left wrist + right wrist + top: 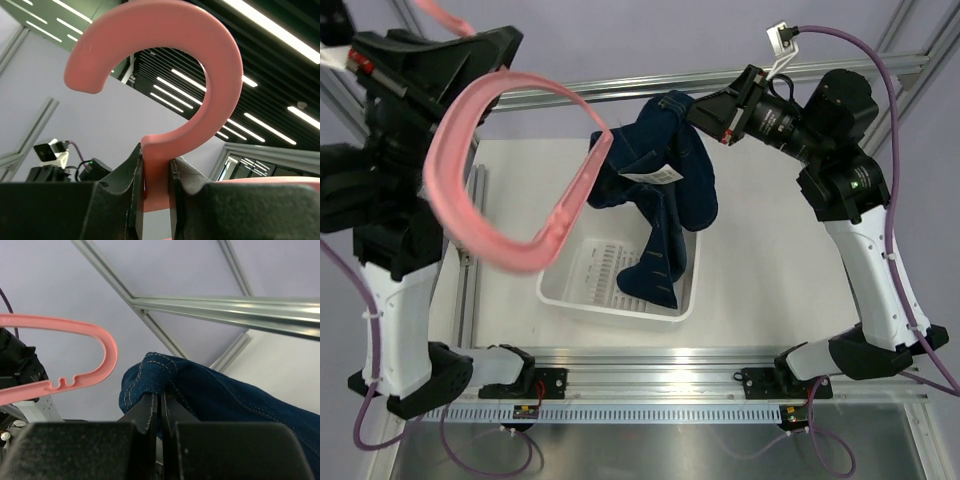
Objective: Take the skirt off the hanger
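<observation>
The left gripper has its jaws closed on the neck of the hanger, just below the rounded hook, and the pink plastic fills the narrow slot between the two black fingers. Seen from above, the arm holds the hanger high over the left side of the desk, close to the camera, so its slim frame looks large and sweeps in a loop from the upper left toward the middle. The right gripper has its jaws pressed together on a stitched fold at the top edge of the skirt, pinching the dark denim between the fingers. From there the skirt hangs down in a long bunched fall, with its lower end lying inside the white bin that sits in the middle of the desk. A small white tag shows on the cloth about halfway down. In the right wrist view the hanger's rounded end, with its little notches, sits just beside the skirt with a gap between them. In the top view that end overlaps the cloth, and I cannot tell from there whether they touch.
</observation>
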Robot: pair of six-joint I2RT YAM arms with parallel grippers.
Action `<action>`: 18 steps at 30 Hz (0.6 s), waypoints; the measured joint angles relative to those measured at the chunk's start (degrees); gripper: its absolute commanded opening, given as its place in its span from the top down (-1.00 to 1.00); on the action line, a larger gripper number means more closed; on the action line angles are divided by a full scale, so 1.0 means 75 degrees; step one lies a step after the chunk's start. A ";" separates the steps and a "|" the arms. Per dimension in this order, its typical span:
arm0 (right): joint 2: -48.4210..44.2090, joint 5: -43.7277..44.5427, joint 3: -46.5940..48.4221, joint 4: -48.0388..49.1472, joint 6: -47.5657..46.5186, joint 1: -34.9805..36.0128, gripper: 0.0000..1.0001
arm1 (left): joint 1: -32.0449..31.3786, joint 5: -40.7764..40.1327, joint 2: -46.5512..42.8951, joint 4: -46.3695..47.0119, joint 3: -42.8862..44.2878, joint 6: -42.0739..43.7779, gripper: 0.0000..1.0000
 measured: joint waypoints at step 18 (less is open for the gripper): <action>0.0119 0.1320 -0.3357 0.1195 -0.0504 0.1746 1.00 | 0.0000 0.0195 -0.1711 0.0131 -0.1961 0.0612 1.00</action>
